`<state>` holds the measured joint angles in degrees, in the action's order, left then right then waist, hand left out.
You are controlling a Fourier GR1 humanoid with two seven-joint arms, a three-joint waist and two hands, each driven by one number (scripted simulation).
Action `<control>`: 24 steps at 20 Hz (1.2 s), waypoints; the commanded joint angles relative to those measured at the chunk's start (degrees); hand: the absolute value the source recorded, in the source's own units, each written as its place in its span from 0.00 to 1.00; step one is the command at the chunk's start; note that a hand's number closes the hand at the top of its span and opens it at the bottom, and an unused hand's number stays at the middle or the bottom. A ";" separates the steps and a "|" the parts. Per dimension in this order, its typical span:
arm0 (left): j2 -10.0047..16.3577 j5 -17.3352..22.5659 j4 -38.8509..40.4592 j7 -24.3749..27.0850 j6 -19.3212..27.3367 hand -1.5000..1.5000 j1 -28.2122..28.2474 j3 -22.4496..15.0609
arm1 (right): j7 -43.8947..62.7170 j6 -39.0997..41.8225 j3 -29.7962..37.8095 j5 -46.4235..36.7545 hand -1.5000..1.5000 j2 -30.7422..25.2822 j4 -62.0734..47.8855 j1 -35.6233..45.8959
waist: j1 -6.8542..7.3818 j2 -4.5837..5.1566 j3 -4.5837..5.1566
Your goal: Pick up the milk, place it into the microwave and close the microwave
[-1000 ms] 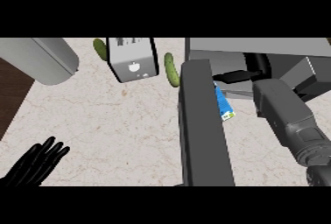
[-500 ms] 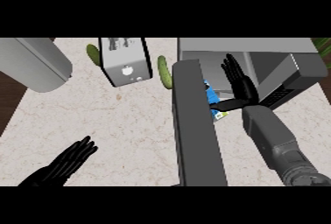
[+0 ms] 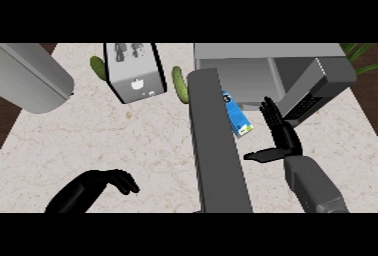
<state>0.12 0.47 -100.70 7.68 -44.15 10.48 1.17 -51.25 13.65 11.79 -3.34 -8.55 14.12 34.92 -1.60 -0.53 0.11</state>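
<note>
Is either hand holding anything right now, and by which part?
Nothing is held. The right hand is open beside the milk carton; the left hand curls over the counter, holding nothing.

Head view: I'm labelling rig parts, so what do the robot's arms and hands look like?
The left hand and right hand are plain black, with slim fingers and a thumb. The right forearm is a smooth grey, blocky shell. No cables or markings show; the left side shows only black.

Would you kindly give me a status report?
Left hand curled, empty. Right hand open beside blue milk carton. Carton at mouth of grey microwave; dark door open.
</note>
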 commanded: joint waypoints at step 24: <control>-0.11 -11.97 32.29 14.23 31.52 1.00 -22.31 -33.04 | 4.11 19.22 -1.69 17.65 0.00 -14.40 53.98 -47.76 | -1.81 0.47 0.11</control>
<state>0.20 -12.65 -73.25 20.27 -17.86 -8.72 -24.71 -44.17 25.61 10.90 11.87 -22.24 60.92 -8.70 -2.70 -0.17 0.18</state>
